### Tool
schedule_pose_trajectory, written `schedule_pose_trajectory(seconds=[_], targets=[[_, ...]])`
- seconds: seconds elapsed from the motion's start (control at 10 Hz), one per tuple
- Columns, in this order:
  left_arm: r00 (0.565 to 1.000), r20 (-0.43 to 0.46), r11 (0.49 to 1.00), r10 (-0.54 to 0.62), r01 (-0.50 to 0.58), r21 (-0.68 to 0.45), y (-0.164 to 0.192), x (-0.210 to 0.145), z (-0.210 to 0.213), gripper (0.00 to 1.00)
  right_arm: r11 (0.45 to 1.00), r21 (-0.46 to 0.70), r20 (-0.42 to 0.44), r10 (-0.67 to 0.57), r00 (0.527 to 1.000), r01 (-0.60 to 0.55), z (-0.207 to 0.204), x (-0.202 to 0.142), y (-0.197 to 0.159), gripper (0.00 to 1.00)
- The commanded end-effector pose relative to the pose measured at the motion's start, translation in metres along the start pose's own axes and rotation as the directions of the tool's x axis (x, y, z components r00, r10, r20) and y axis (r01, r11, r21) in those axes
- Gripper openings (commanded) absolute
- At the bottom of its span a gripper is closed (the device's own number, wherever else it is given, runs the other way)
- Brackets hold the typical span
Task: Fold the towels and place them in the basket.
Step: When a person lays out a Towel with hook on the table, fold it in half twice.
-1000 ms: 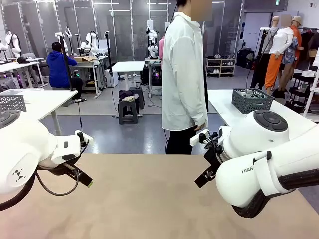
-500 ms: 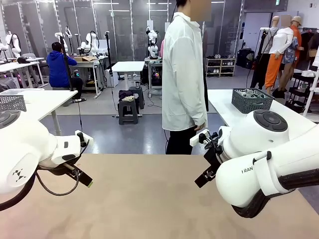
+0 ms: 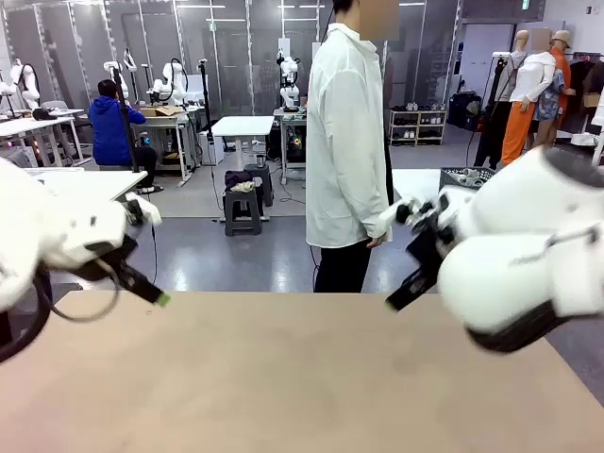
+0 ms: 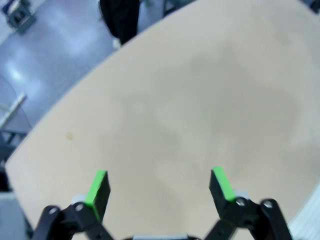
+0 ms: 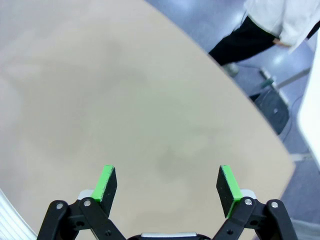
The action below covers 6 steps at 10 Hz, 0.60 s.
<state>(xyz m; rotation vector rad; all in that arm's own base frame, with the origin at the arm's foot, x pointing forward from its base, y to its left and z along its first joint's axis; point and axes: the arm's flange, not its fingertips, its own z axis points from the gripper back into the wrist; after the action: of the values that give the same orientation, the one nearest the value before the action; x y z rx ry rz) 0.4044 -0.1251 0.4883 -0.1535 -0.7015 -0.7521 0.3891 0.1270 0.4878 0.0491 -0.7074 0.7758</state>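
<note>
At the far edge of the beige table [image 3: 283, 387], a person [image 3: 344, 142] in a long white shirt and dark trousers stands side-on, between the two arms. Behind, on a white side table [image 3: 411, 179] at the right, the rim of a dark grey lattice basket [image 3: 461, 174] shows. The rest is hidden by the right arm's white casing, and its contents cannot be made out. Left gripper [image 4: 160, 182]: jaws wide apart, green pads [image 4: 98, 182] facing each other above the tabletop, holding and touching nothing. Right gripper [image 5: 167, 183]: likewise spread wide, holding nothing, above the table near its rounded corner. In the front view each arm, blurred, extends in from its own side, wrist raised, with the fingers [image 3: 146, 288] slanting down and inward toward the table's far edge.
</note>
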Motion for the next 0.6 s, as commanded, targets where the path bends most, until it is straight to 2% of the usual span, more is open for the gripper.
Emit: schedule_pose_trajectory(seconds=[0.0,0.2,0.3,0.5], targets=[[0.997,0.028,0.994,-0.077,0.079,-0.080,0.031,0.039,0.069,1.00,0.995,0.024,0.067,0.091,0.994,-0.093,0.081,0.023,-0.034,1.00],[0.982,0.102,0.982,-0.160,0.169,-0.082,0.039,0.066,0.138,1.00,0.982,0.046,0.129,0.175,0.976,-0.182,0.154,0.040,-0.047,1.00],[0.972,0.129,0.974,-0.195,0.207,-0.094,0.045,0.072,0.172,1.00,0.964,0.102,0.159,0.227,0.961,-0.244,0.188,0.042,-0.054,1.00],[0.959,0.167,0.964,-0.228,0.246,-0.097,0.059,0.069,0.215,1.00,0.942,0.160,0.194,0.264,0.945,-0.296,0.223,0.038,-0.065,1.00]])
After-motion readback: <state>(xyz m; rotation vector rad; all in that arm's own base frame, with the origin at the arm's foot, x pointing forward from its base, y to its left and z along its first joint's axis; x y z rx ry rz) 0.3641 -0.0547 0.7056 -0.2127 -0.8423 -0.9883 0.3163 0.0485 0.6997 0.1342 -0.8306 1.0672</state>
